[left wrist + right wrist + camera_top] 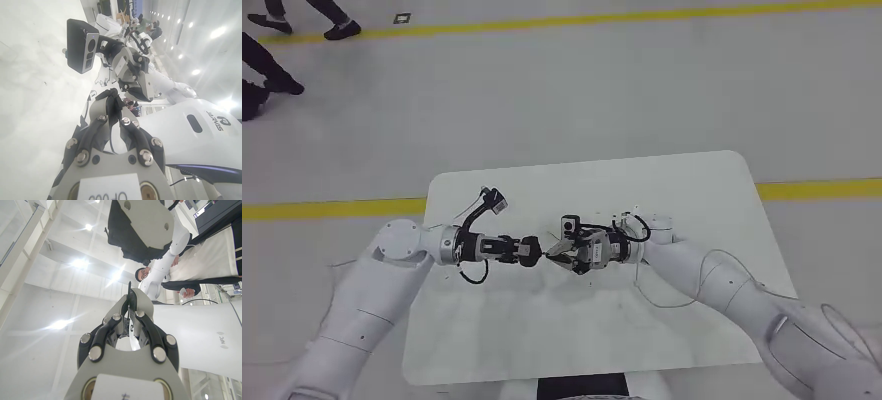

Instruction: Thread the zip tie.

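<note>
Both grippers meet tip to tip above the middle of the white table (672, 190). My left gripper (533, 250) comes in from the left, my right gripper (560, 253) from the right. In the left wrist view my left gripper (112, 95) is shut on one end of the black zip tie (111, 113), whose thin strap runs back between the fingers. In the right wrist view my right gripper (130, 294) is shut on a thin black strip of the zip tie (129, 289), with a short tip sticking out past the fingertips. The right gripper (140, 89) hangs a little higher than the left one.
The table's bare top stretches around both arms, with its rounded far edge (592, 165) and near edge (572, 372). A yellow floor line (332, 209) runs behind it. People's feet (272, 80) stand far off at the back left.
</note>
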{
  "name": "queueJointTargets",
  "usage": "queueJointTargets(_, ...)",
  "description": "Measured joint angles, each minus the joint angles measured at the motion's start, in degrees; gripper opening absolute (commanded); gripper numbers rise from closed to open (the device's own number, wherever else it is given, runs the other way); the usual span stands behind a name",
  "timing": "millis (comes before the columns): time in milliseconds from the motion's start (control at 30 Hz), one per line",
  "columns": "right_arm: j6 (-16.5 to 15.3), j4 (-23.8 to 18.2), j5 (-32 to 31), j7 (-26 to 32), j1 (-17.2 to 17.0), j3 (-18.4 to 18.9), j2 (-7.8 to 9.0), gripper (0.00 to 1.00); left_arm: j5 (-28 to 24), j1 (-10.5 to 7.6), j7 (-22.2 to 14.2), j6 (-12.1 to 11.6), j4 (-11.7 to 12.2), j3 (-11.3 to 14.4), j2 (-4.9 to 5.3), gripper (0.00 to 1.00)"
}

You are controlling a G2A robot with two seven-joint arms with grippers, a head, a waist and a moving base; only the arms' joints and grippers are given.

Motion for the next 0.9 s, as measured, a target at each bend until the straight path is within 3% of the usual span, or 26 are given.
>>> queueJointTargets(433, 0.00, 0.00, 0.00, 0.00, 0.00, 0.00, 0.00, 0.00, 1.63, 1.43, -1.55, 0.00, -2.13, -3.76, -0.88, 0.00)
queueJointTargets(900, 0.00, -1.80, -0.58, -3.01, -1.21, 0.25, 0.01, 0.00, 1.40, 1.63, -1.86, 0.00, -2.19, -3.85, -0.97, 0.00)
